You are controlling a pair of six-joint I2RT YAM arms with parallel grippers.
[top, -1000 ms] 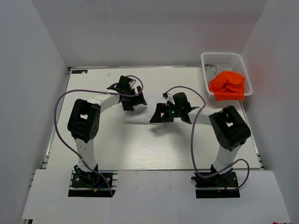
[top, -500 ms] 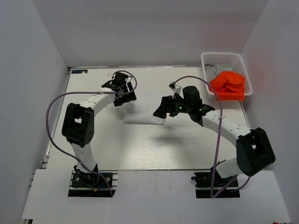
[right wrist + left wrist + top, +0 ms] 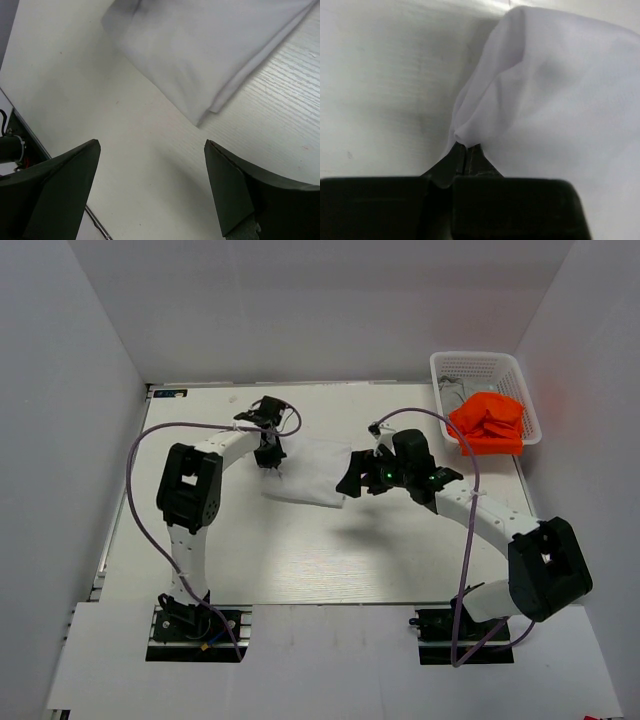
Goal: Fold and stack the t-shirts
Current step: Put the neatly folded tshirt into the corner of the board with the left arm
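A folded white t-shirt [image 3: 312, 472] lies flat on the table between my two grippers. My left gripper [image 3: 271, 458] is at its left edge, and in the left wrist view the jaws [image 3: 465, 146] are shut on a bunched corner of the white t-shirt [image 3: 555, 100]. My right gripper [image 3: 348, 484] hovers open just off its right edge. In the right wrist view, bare table lies between the spread fingertips [image 3: 151, 145], and the white t-shirt [image 3: 200, 50] sits ahead of them. An orange t-shirt [image 3: 487, 423] and a grey one [image 3: 455, 392] lie crumpled in the basket.
The white lattice basket [image 3: 483, 364] stands at the back right corner of the table [image 3: 300, 560]. White walls enclose the left, back and right sides. Purple cables loop off both arms.
My left gripper has shut on the white t-shirt's left edge. The right arm has swung out to the right, its gripper still open beside the shirt.
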